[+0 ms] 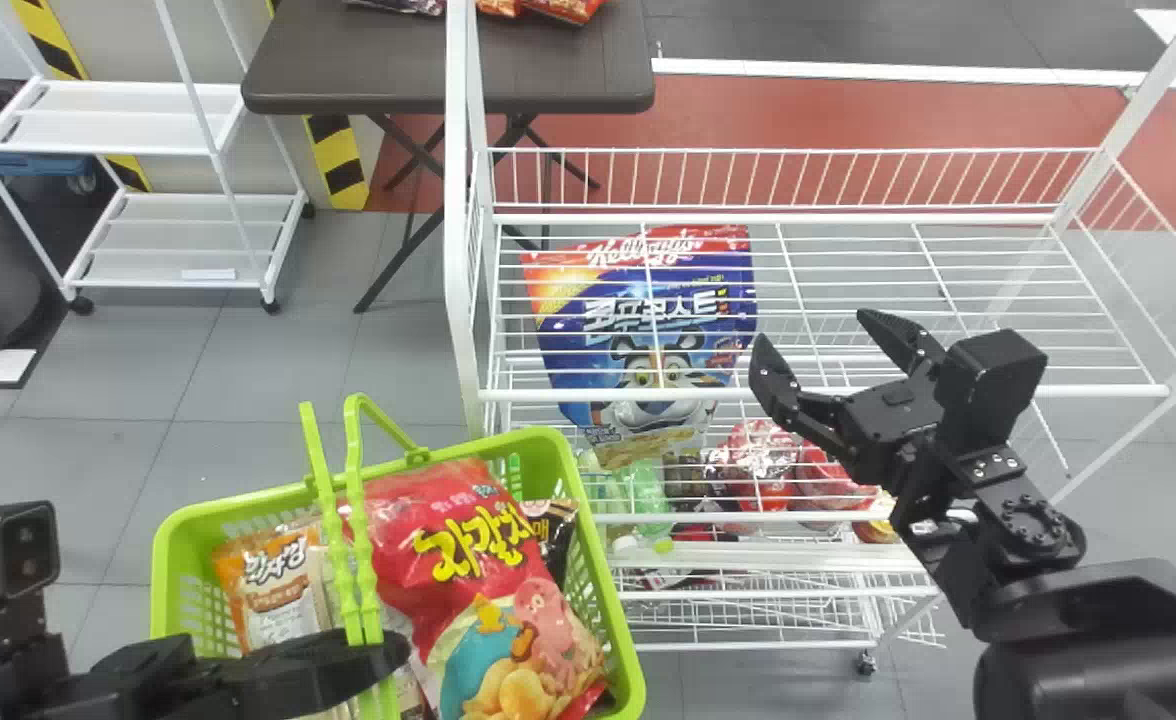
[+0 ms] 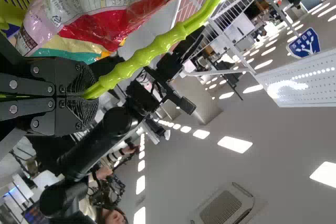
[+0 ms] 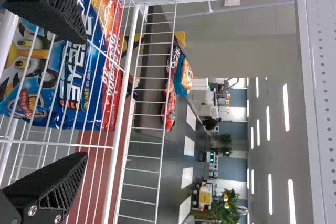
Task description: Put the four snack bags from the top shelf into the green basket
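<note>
Steadying the basket (image 1: pixel 605 570) is left to the left claw (image 2: pixel 85 93), which is clamped on the handle (image 2: pixel 157 46). Inside, an orange bag (image 1: pixel 273 595) can be seen, then a red bag (image 1: pixel 478 560) lying big across the middle, with a dark bag (image 1: pixel 553 525) peeking out beside it. A fourth is probably buried behind the handle, but that can't be confirmed, tbh. Further right, a blue bag (image 1: pixel 648 320) is seen through the wires of the top shelf (image 1: pixel 948 391), so it's probably not meant to be grabbed. The right claw (image 1: pixel 816 332) is held above those wires, wide apart with nothing between. My read: the packing is pretty much finished. If four are in, the right claw should just be backed off without being snagged on the rack, and the blue bag left alone.
</note>
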